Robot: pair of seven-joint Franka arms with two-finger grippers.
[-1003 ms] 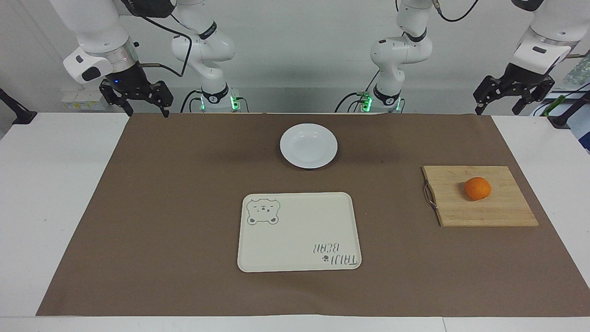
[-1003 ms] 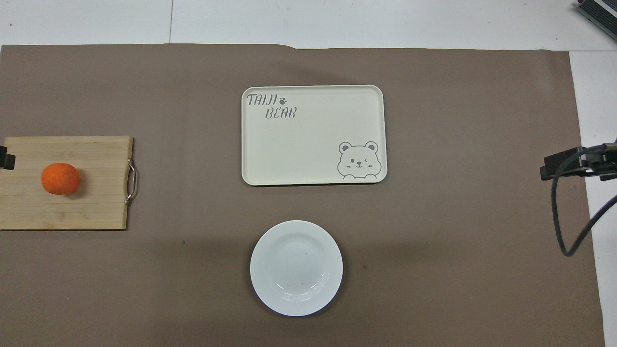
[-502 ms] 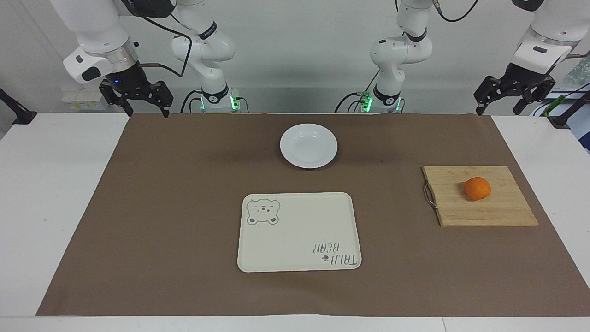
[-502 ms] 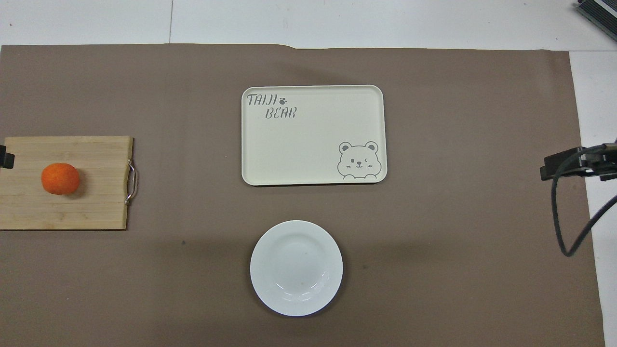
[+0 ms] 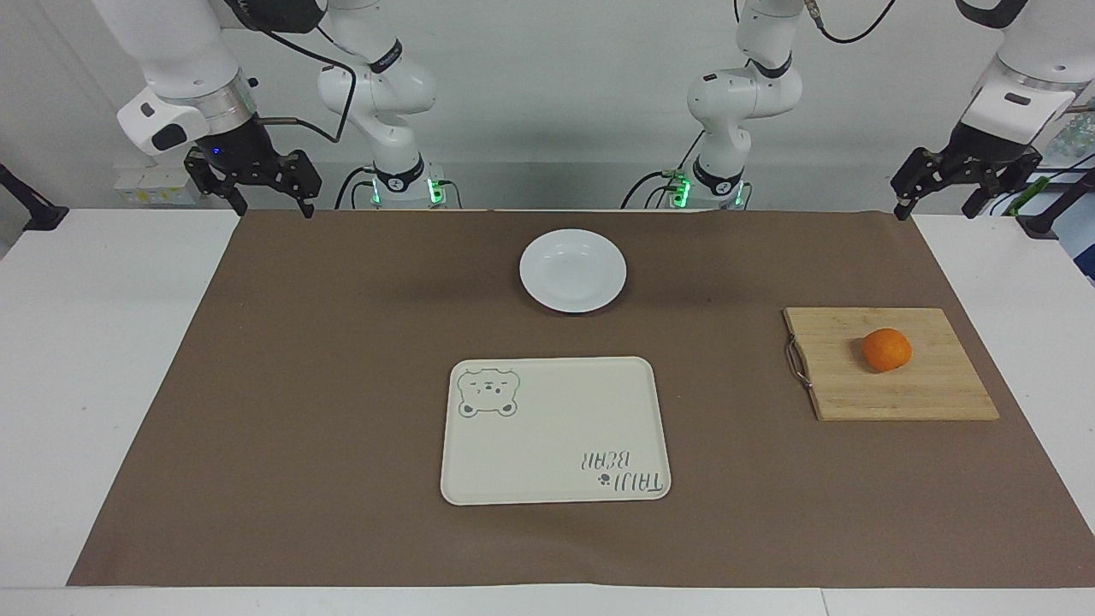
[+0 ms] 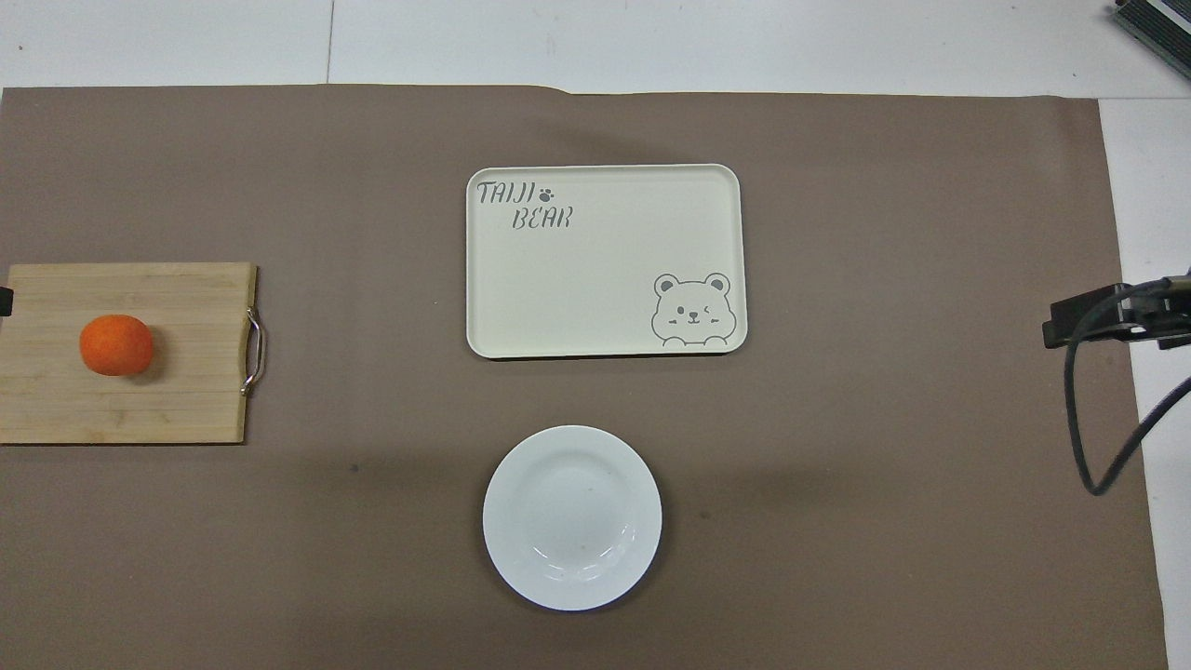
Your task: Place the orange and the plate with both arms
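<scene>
item: small round bright-orange fruit, the orange (image 5: 886, 350) (image 6: 115, 344). it rests on a rectangular light-wood cutting board (image 5: 890, 389) (image 6: 177, 409) with a metal handle on the edge that faces the middle of the worktop. the board lies at the left arm's end of the worktop. nothing touches the fruit.

item: round glossy white shallow plate with a raised rim (image 5: 573, 270) (image 6: 571, 517). it lies on the brown paper mat (image 5: 299, 385) (image 6: 884, 419), midway between the two arm bases and close to the robots' edge of the mat. it holds nothing.

item: cream rectangular tray with a bear drawing and lettering (image 5: 556, 430) (image 6: 605, 261). it lies flat on the mat, farther from the robots than the plate and well apart from it. it holds nothing.

item: left gripper, black, two-fingered (image 5: 938, 210). it hangs in the air over the mat at the left arm's end, about midway between the robots' edge and the far edge, well apart from the orange. fingers spread apart, nothing between them.

item: right gripper, black, two-fingered (image 5: 274, 210). it hangs over the mat at the right arm's end, about midway between the robots' edge and the far edge, well apart from the plate. fingers spread apart, holding nothing.

item: white worktop (image 5: 111, 359) (image 6: 744, 42), bare along the borders of the mat.
</scene>
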